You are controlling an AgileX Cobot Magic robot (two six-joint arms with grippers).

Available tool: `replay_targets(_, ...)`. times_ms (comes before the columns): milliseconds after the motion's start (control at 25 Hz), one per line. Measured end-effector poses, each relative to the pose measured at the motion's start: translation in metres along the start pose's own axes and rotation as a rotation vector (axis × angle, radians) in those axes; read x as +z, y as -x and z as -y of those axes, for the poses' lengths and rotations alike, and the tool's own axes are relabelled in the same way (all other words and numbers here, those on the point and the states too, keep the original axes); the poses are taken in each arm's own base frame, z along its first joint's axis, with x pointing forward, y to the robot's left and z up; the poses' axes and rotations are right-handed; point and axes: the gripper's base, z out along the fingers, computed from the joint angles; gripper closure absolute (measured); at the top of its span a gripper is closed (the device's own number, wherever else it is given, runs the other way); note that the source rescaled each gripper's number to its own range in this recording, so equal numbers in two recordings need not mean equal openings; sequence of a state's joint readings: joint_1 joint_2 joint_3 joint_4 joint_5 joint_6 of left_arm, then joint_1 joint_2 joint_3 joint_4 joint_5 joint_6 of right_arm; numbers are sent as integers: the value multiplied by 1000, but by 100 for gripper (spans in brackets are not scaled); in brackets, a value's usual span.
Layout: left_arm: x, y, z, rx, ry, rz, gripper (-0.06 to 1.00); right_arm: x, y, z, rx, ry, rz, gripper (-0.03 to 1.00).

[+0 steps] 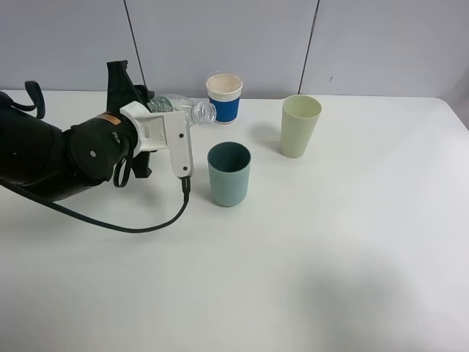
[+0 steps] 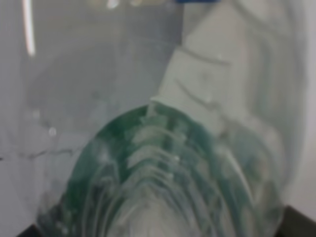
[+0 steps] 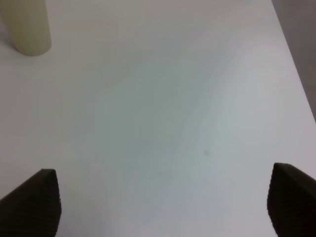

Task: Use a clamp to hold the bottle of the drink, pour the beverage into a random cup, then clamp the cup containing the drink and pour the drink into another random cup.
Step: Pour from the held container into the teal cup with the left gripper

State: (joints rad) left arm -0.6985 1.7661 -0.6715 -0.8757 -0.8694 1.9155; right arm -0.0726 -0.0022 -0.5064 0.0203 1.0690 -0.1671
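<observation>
**Bottle tipped on its side in the left pincer, beside the teal cup**

The left pincer (image 1: 146, 103) is clamped on the bottle (image 1: 192, 110), gripping it around the body. The bottle lies almost level in the air, its ribbed neck and open mouth pointing toward the middle of the tabletop (image 1: 330, 257). In the left wrist view the bottle fills the picture as a blur, with its dark green ribbed plastic (image 2: 148, 163) curving across the lower part. No stream of liquid can be made out at the mouth.

The teal cup (image 1: 229, 174) stands upright on the tabletop, just beside the pincer's pale bracket. The bottle's mouth is to the left of the cup and not over its rim. Whether the cup's dark inside holds any liquid cannot be told.

The blue-sleeved paper cup (image 1: 224, 97) stands behind the bottle's mouth, near the back wall. The pale green cup (image 1: 300, 125) stands upright to the right of both, apart from them. A black cable (image 1: 132, 226) hangs from the bracket and loops over the tabletop.

The right pincer (image 3: 163, 205) shows only in its wrist view: its two dark fingertips stand wide apart over bare tabletop, holding nothing, with the pale green cup's base some way off.
</observation>
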Motion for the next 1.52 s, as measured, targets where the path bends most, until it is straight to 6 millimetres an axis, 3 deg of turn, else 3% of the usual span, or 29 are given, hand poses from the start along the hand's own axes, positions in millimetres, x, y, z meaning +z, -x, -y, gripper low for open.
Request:
replay_targets(320,0,1,-4,76,44,6,94,0,0,0,0,0,0,45)
replay_targets(1120,2,6,-11,72,62,14,94,0,0,0,0,0,0,45)
replay_targets(1520,-3,24,-14,101,77,49,94,0,0,0,0,0,0,45)
